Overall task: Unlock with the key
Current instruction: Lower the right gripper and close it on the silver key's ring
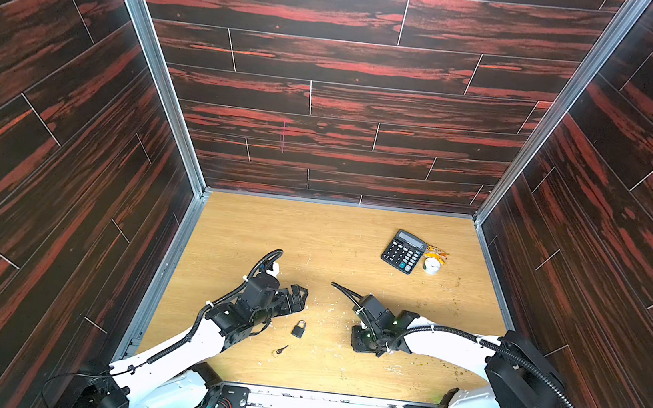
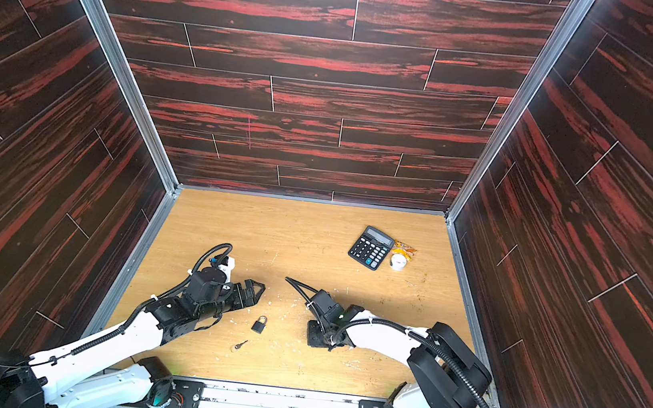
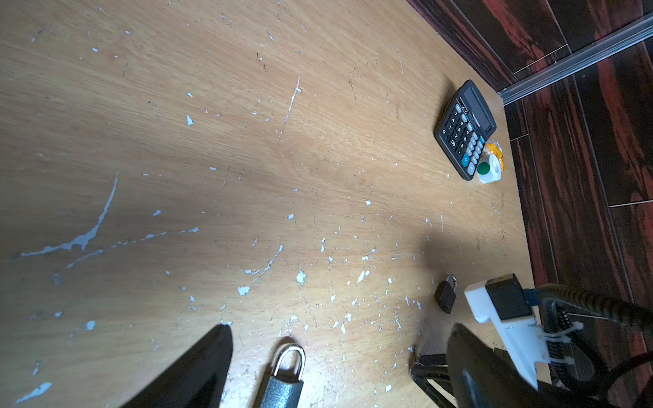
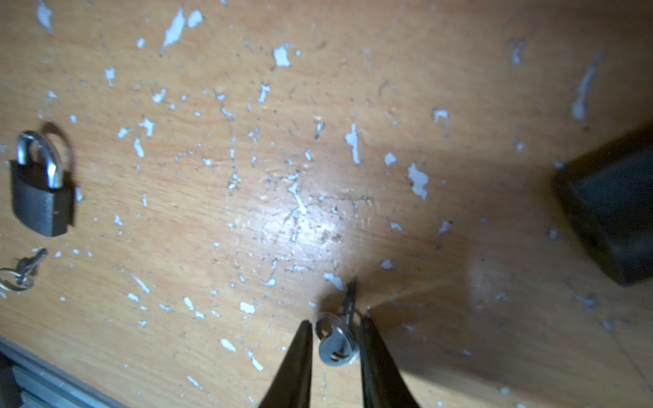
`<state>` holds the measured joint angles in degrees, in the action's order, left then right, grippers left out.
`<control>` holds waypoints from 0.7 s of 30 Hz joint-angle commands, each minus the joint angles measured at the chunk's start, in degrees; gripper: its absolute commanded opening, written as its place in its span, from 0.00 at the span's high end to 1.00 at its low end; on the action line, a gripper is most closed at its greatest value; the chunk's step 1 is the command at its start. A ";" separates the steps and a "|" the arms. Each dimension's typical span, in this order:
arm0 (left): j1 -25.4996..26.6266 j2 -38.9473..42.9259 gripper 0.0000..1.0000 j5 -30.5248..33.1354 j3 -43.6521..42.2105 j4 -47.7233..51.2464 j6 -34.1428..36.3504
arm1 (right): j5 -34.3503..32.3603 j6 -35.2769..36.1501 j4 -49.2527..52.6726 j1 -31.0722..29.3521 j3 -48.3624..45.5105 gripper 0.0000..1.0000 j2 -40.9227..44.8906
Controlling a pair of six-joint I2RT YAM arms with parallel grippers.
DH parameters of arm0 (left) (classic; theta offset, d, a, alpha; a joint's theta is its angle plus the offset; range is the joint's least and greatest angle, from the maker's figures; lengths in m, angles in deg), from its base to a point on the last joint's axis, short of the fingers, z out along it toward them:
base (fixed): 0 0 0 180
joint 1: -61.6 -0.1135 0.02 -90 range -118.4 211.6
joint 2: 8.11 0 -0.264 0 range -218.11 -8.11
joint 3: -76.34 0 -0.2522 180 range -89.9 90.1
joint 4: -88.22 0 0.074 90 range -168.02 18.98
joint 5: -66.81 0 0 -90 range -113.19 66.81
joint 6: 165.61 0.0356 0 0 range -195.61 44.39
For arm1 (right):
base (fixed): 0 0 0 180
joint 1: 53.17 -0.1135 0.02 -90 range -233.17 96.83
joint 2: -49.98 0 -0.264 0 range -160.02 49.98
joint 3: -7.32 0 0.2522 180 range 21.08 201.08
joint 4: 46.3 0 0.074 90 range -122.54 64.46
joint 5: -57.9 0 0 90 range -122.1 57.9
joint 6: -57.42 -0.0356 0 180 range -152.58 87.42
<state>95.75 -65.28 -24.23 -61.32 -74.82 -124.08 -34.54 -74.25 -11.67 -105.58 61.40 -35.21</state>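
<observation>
Close the right fingers squarely on the key lying between their tips, catching head and ring together and leaving the blade free ahead. Set close on either side of it, with no telling whether already pinched. Lift straight off the tabletop, toward the padlock lying between the wide-open, empty left fingers.

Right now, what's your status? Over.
Left jaws wide open. Right jaws flank a key, grip unconfirmed. Padlock on table, untouched, second key near it. Calculator well clear.
</observation>
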 commanded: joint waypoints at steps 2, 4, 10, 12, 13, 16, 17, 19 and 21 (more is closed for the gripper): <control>0.21 -0.49 0.03 0.16 1.04 -0.57 -0.40 | 0.67 0.79 1.63 -0.25 -0.34 0.79 -2.18; 0.21 -0.66 0.03 0.23 1.21 -0.54 -0.40 | 0.84 1.10 1.64 -0.24 -0.28 0.80 -2.26; 0.24 -0.93 0.03 0.33 1.38 -0.48 -0.32 | 0.77 1.42 1.38 -0.29 -0.09 0.88 -2.62; 0.21 -0.93 0.03 0.43 1.41 -0.41 -0.31 | 0.84 1.42 1.37 -0.29 -0.07 0.91 -2.62; 0.22 -0.93 0.03 0.43 1.39 -0.44 -0.40 | 0.79 1.37 1.29 -0.29 -0.15 0.92 -2.53; 0.21 -1.02 0.03 0.52 1.37 -0.52 -0.44 | 0.68 1.57 1.24 -0.25 -0.30 0.94 -2.48; 0.21 -1.10 0.03 0.48 1.44 -0.56 -0.40 | 0.68 1.64 1.11 -0.25 -0.26 0.94 -2.44; 0.21 -1.10 0.03 0.36 1.48 -0.57 -0.43 | 0.77 1.76 0.87 -0.25 -0.33 0.94 -2.26; 0.21 -1.10 0.03 0.35 1.48 -0.61 -0.47 | 0.85 1.86 0.93 -0.25 -0.17 0.97 -2.20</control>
<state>95.75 -66.20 -24.23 -61.28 -74.93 -124.08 -33.71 -72.72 -13.14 -105.58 61.75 -35.58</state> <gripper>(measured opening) 0.972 0.086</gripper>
